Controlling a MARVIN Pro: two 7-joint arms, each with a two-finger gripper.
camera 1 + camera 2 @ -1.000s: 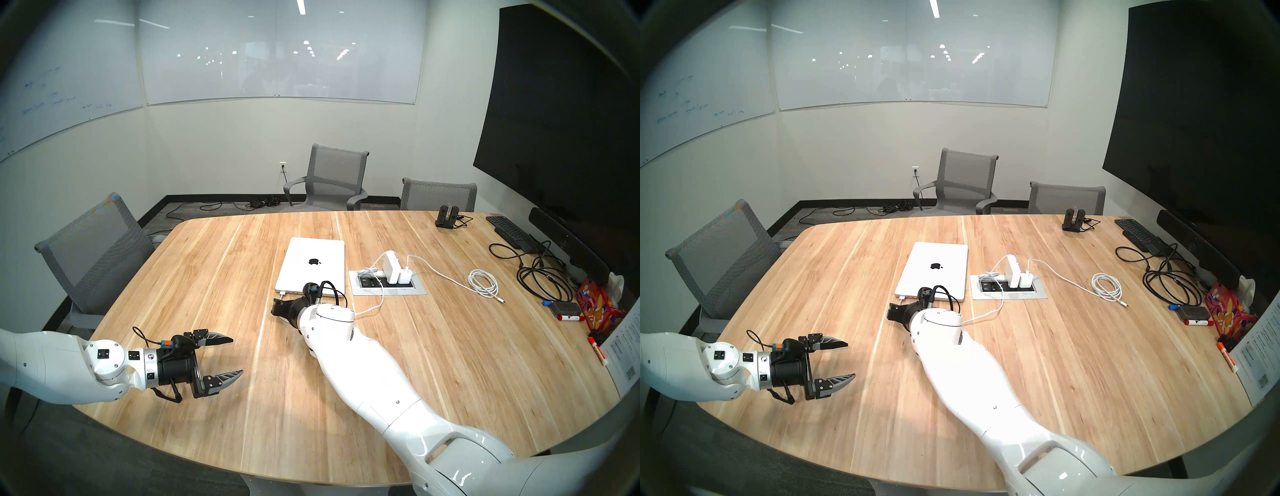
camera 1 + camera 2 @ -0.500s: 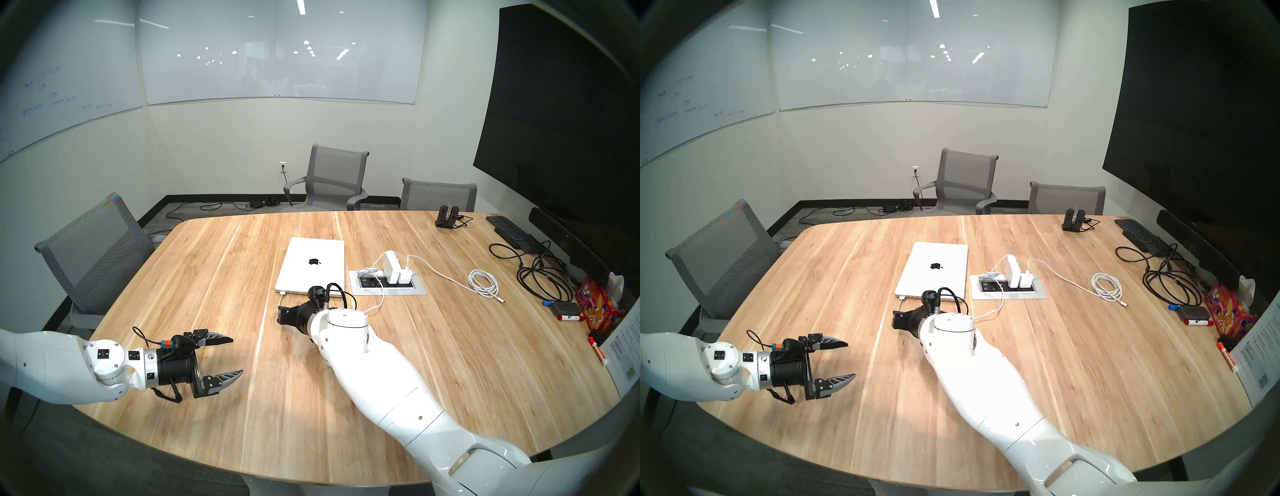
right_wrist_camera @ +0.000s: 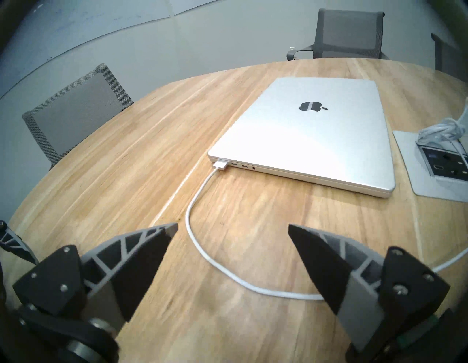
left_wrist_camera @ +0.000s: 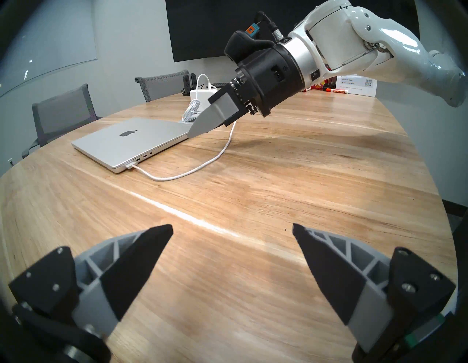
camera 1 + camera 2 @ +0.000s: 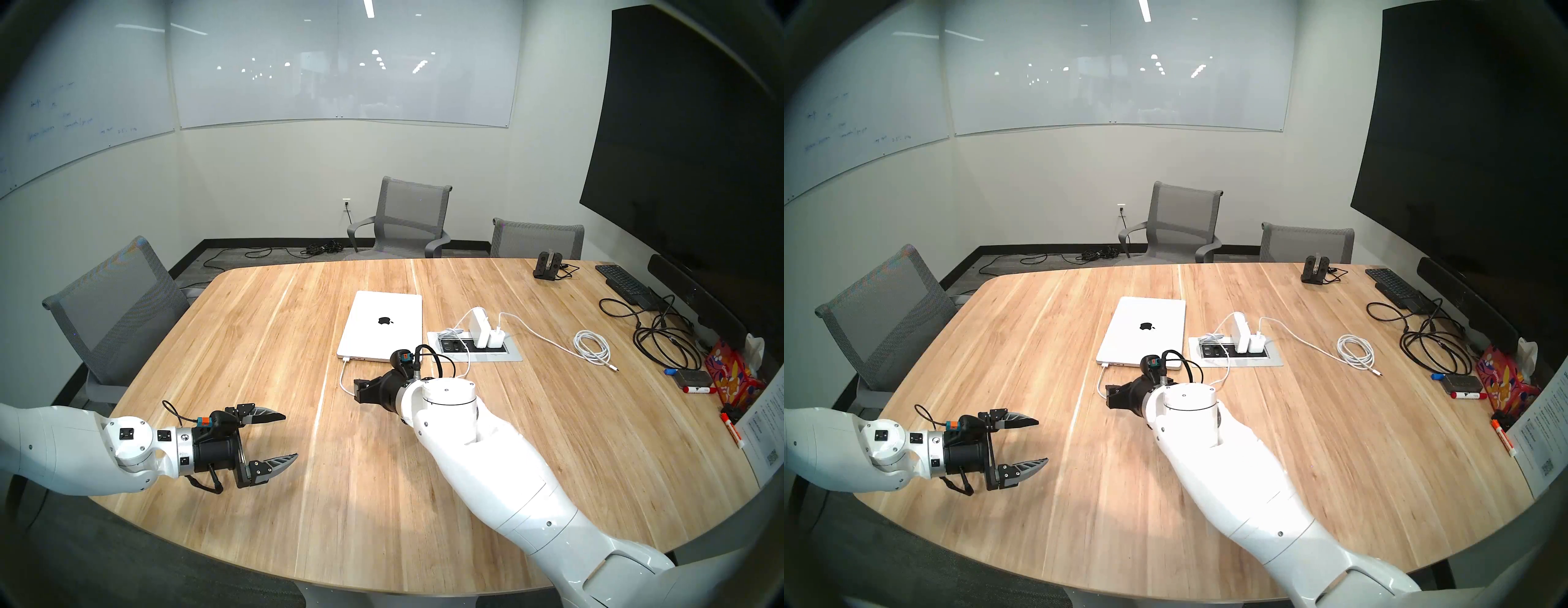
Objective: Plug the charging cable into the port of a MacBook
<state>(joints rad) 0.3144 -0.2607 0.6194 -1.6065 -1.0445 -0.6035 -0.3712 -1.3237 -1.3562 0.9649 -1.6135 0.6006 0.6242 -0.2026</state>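
Now the cable (image 3: 202, 243) sits with its connector in the port at the near left corner of the closed MacBook (image 3: 311, 137) on the table (image 3: 126, 177). The right fingers (image 3: 149, 256) are spread open over the cable's loop and hold nothing. The left fingers (image 4: 141, 256) are open too, well apart from the MacBook.

Wooden table (image 5: 254, 339), grey chairs (image 5: 407, 216), black keyboard (image 5: 623, 282), coiled white cable (image 5: 592, 346)
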